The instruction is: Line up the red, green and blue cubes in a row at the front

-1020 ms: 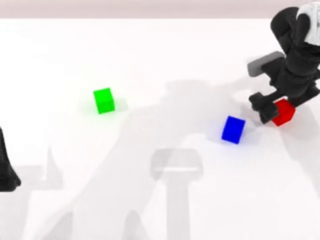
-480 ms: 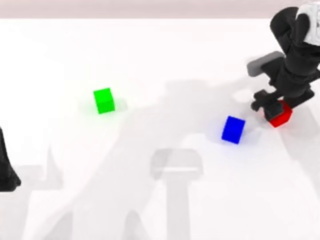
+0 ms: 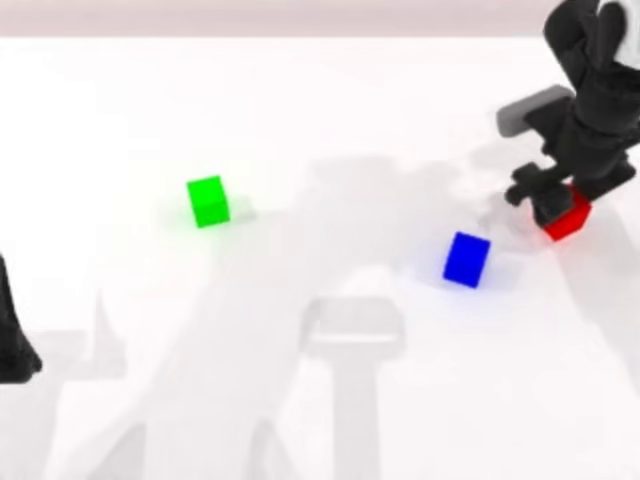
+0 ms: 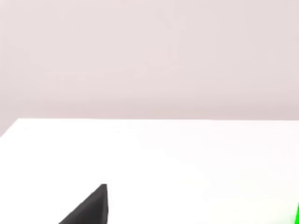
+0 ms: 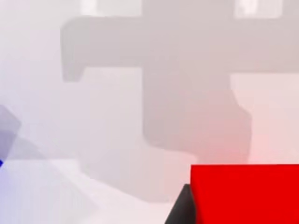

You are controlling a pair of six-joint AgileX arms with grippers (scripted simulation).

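Right gripper [image 3: 548,197] clamped on red cube [image 3: 567,217], at table's [image 3: 330,120] right side. Blue cube [image 3: 467,259] just left of red cube and slightly nearer the front, apart from it. Green cube [image 3: 208,201] well left of blue cube. Left arm [image 3: 14,335] parked at left edge; finger state cannot be told.

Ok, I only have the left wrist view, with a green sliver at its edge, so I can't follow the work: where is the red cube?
Observer: Far right in the top view; the right gripper is closed on the red cube.
Operator: And the blue one?
Observer: The blue cube sits free, just left of the red one and lower in the top view.
Operator: Is the green one touched?
Observer: No, the green cube stands alone, left of centre.
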